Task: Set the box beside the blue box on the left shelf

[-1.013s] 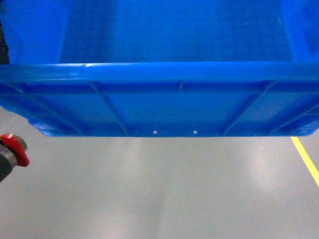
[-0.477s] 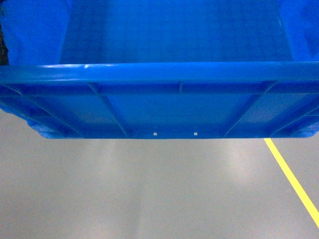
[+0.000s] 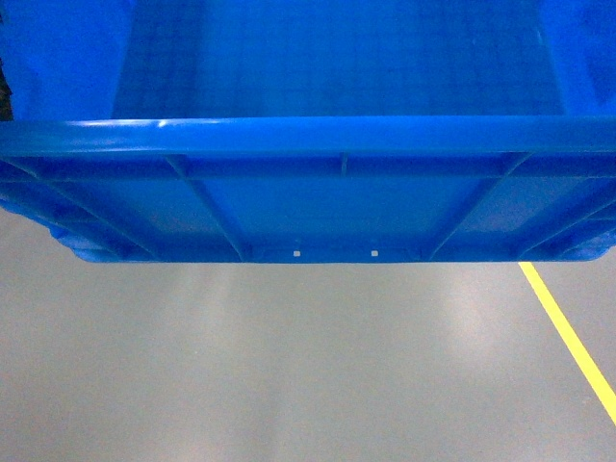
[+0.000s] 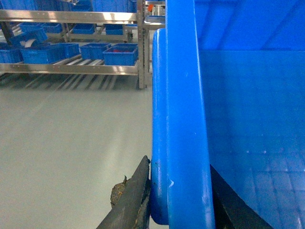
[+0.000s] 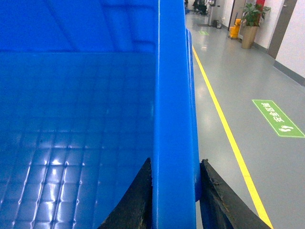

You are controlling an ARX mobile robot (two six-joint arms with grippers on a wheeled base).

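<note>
Head view: the box fills the upper half of my screen, its near rim level across the picture and its ribbed side wall facing the camera. It hangs above the grey floor, with nothing under it. A yellow floor line runs diagonally at lower right. I see neither arm in this view.

Left wrist view: the left gripper is clamped on the box's left rim. One dark finger presses the outer rolled edge, the other sits inside against the wall. The rim runs straight up the picture, away from the jaws, so the grip is at the near end of that side.

Right wrist view: the right gripper pinches the right rim in the same way, one finger inside the box, one outside. Jaws narrow, closed onto the plastic.

Behind the box in the left wrist view stands a rack with roller shelves carrying several blue crates, well apart from the held box. I cannot tell whether it is the target shelf.

Right wrist background: green floor sign, potted plant.
</note>
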